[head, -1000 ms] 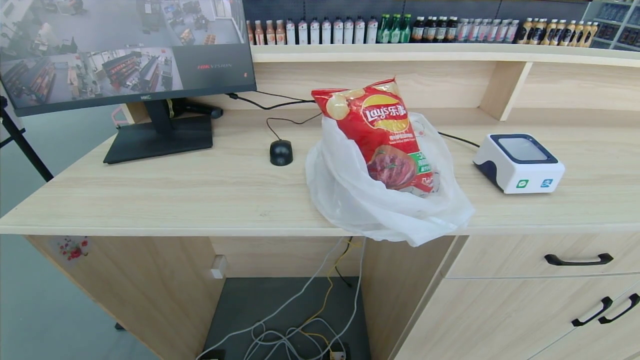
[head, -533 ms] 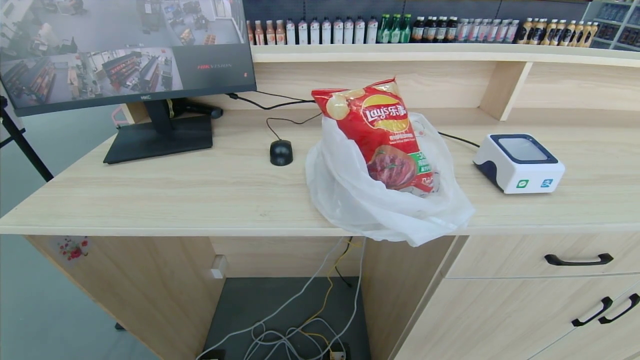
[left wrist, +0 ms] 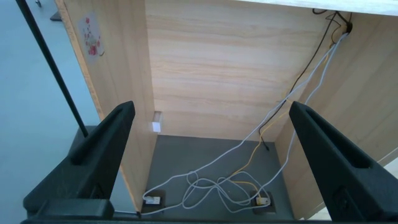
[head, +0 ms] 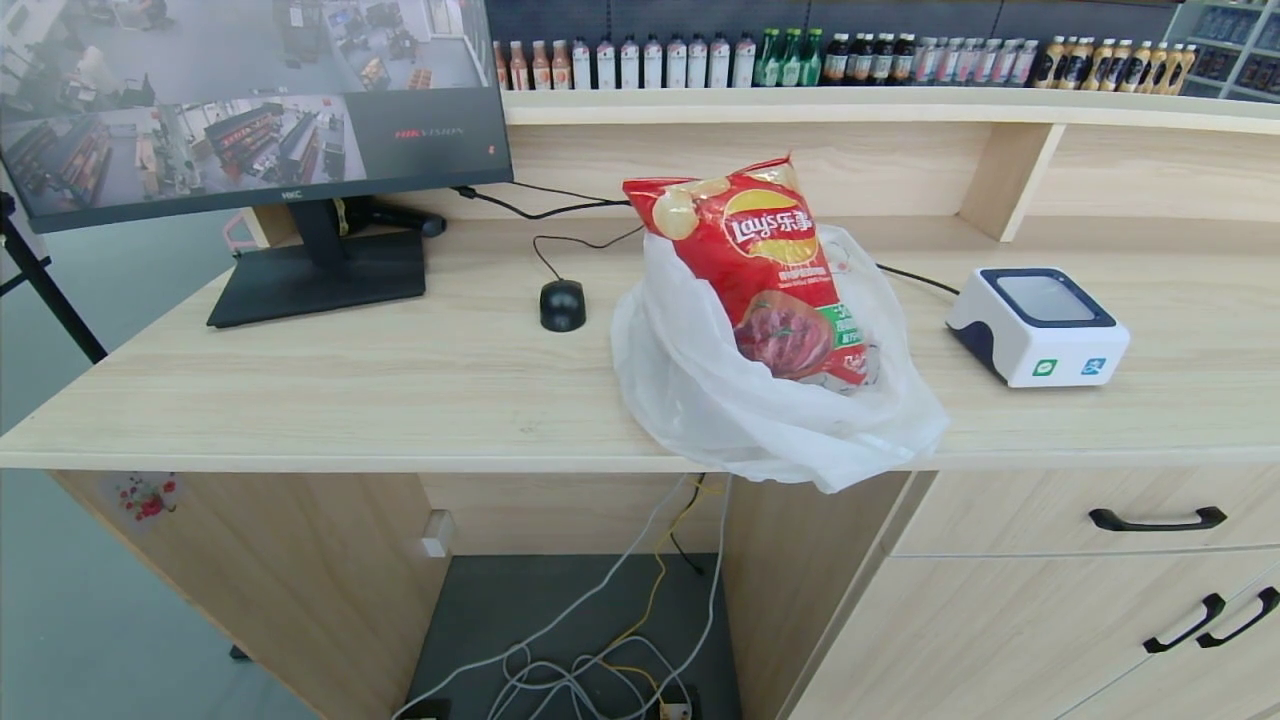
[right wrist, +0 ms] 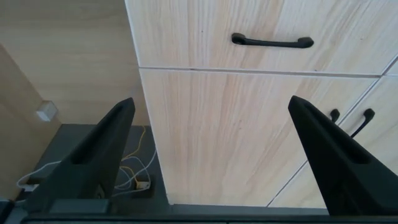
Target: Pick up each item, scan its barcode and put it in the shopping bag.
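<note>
Head view: chip bag [head: 770, 270] stands in the shopping bag [head: 740, 410] mid-surface [head: 400, 380], top half poking out, scanner [head: 1035, 325] to its right. L gripper [left wrist: 211, 109] & R gripper [right wrist: 211, 102] hang below the surface, fingers wide, empty. Risk: plastic overhangs the front edge; an arm coming up could snag it & tip the chips.

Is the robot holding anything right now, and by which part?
Nothing is held: the left end effector and the right end effector are both open and empty.
</note>
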You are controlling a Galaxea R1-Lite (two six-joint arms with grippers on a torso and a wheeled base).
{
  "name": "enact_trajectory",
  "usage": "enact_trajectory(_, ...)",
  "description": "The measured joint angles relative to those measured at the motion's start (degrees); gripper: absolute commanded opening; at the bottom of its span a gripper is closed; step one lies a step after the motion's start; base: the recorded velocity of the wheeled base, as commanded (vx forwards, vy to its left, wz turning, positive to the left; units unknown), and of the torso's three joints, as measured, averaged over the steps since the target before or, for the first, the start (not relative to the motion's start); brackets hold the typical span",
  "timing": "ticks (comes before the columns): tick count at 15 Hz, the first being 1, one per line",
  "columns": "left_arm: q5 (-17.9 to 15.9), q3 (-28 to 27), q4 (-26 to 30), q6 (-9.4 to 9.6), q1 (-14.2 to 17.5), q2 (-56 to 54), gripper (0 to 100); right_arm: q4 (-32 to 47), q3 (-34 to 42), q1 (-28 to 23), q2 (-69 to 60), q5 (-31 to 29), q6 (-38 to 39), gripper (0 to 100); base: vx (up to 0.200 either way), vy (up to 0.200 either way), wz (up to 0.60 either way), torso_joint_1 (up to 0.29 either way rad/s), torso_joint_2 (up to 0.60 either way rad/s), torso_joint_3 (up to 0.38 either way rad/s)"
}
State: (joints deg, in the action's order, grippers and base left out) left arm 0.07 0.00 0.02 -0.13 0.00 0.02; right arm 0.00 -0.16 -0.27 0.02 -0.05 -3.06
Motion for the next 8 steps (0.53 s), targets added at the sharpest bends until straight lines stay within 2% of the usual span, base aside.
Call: enact_trajectory(8,0.0,0.0,0.07,-0.02,0.0,0.0,100,0.02,-0.05,0.05,0.0,0.0,0.0,100,0.0,-0.2,0.0,0.007,0.0,0.005)
